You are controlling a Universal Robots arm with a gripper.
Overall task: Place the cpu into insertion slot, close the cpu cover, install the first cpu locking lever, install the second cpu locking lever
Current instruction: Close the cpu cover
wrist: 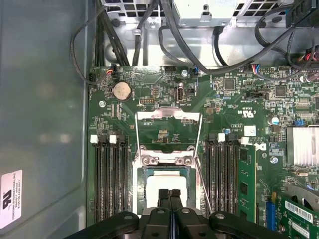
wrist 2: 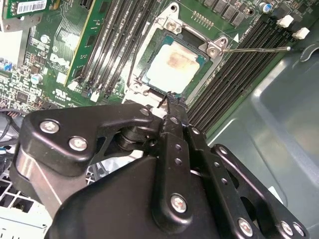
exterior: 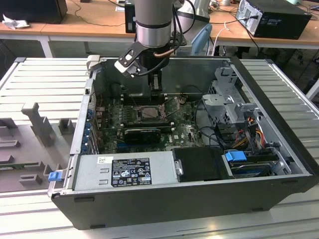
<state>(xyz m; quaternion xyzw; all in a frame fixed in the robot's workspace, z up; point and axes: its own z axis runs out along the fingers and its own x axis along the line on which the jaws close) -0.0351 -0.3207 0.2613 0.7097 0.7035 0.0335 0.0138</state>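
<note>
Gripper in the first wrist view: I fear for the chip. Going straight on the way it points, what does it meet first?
Most likely the cpu, seated in the insertion slot: the shut gripper points at its pale face, near one edge. How far above it hangs is unclear.

You have the cpu [wrist 2: 174, 62], a pale silver-beige square, lying flat in the insertion slot [wrist: 167, 171]. The slot sits toward the green board's [wrist: 149, 84] far edge in the exterior view. The thin silvery cpu cover [wrist: 169, 115] is swung open behind the slot.
</note>
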